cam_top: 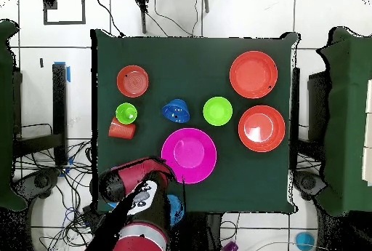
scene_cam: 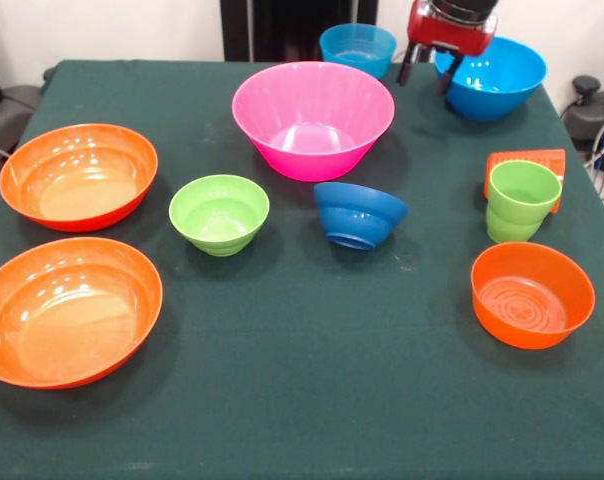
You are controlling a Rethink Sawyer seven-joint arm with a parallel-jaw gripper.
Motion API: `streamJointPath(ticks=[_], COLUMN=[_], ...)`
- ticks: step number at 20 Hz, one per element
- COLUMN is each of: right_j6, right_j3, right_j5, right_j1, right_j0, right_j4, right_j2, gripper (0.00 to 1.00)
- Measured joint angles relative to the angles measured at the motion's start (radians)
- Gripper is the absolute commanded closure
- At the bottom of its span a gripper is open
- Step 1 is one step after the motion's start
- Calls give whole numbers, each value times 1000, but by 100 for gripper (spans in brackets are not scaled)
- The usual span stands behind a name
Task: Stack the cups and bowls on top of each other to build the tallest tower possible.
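My gripper (scene_cam: 428, 72) is open at the table's far right, its fingers apart over the left rim of a sky blue bowl (scene_cam: 494, 78). A second sky blue bowl (scene_cam: 357, 48) stands to its left. The big pink bowl (scene_cam: 312, 122) (cam_top: 188, 155) stands alone on the cloth, with nothing stacked. Two wide orange bowls (scene_cam: 79, 176) (scene_cam: 68, 312) are at the left. The small lime green bowl (scene_cam: 219, 213) and the tilted dark blue bowl (scene_cam: 359, 214) are in the middle. The lime green cup (scene_cam: 522, 201) stands upright, and the orange cup (scene_cam: 528, 161) lies on its side behind it. The smaller orange bowl (scene_cam: 532, 296) is nearer.
The dark green tablecloth (scene_cam: 312, 400) covers the table. In the overhead view my arm (cam_top: 136, 193) hides most of the sky blue bowls. Cables and dark equipment (scene_cam: 587, 100) lie beyond the table's right edge.
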Motion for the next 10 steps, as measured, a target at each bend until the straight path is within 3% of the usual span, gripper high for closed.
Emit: streamJointPath(ticks=[10], right_j6=[0], right_j3=[-14], right_j5=[182], right_j1=[-144], right_j0=[-89], right_j4=[-1], right_j2=[16], gripper=[0])
